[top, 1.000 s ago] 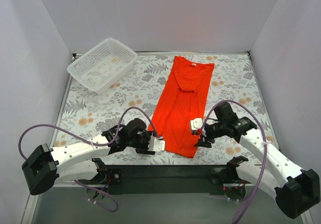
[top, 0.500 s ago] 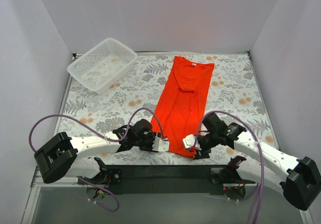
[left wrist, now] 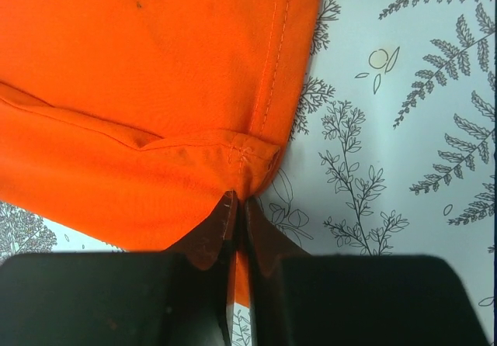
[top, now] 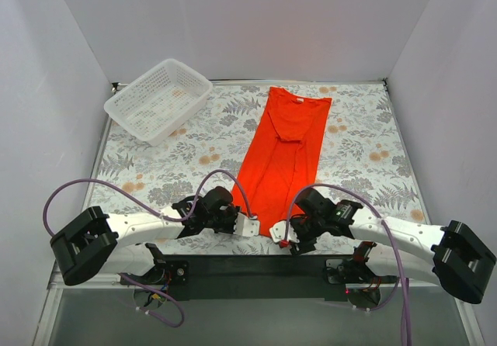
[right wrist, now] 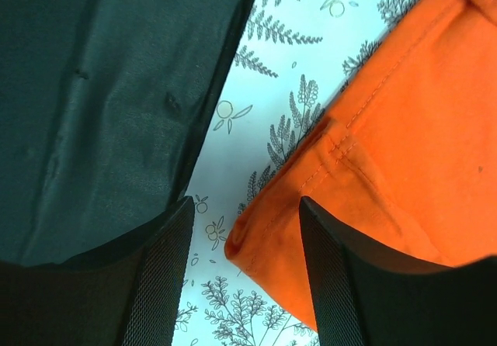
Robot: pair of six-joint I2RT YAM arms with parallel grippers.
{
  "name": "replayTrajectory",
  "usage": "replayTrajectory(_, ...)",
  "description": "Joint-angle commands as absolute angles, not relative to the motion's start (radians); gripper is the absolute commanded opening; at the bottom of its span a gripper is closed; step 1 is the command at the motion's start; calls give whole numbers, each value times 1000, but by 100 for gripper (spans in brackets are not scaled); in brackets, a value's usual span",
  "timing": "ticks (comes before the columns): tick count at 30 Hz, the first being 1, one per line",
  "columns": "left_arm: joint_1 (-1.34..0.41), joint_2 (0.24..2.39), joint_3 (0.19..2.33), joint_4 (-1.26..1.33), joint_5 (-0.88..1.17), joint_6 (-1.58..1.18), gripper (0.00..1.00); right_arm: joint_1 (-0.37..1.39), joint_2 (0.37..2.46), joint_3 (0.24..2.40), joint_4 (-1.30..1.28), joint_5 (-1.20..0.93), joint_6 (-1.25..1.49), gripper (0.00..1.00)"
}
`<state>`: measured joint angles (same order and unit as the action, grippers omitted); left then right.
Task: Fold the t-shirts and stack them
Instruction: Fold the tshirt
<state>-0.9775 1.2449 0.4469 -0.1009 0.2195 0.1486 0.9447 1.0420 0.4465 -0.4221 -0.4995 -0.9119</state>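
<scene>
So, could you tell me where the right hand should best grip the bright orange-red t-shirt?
Grip the near right hem corner of the bright orange-red t-shirt, coming in low from the near edge of the table: it lies flat inside the open right hand, mirroring the corner the left hand pinches.

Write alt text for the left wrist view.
The left gripper, jaws shut, pinches the hemmed corner of the orange-red t-shirt, which fills the upper left. Fern-printed tablecloth shows on the right.
</scene>
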Motion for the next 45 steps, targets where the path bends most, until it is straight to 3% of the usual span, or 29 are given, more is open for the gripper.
replayTrajectory(1,-982,1221,434,-110,241,143,4,963,1066,437,-341,-446,-861,53)
replayTrajectory(6,-982,1219,440,-110,267,133,3,966,1095,440,-324,-404,-828,45)
replayTrajectory(9,-982,1216,439,-109,278,130,2,966,1120,443,-324,-385,-815,34)
replayTrajectory(12,-982,1209,437,-107,282,129,2,966,1129,442,-327,-385,-807,18)
replayTrajectory(13,-982,1207,436,-106,284,129,1,966,1129,440,-327,-384,-807,8)
replayTrajectory(15,-982,1200,430,-98,287,126,0,965,1124,443,-330,-385,-805,1)
replayTrajectory(24,-976,1183,475,-115,340,123,0,839,1013,529,-442,-558,-869,1)
replayTrajectory(32,-887,1310,716,-244,510,189,0,677,1003,623,-584,-689,-954,1)
replayTrajectory(45,-740,1615,1129,-492,647,351,0,260,1268,827,-721,-865,-1114,1)
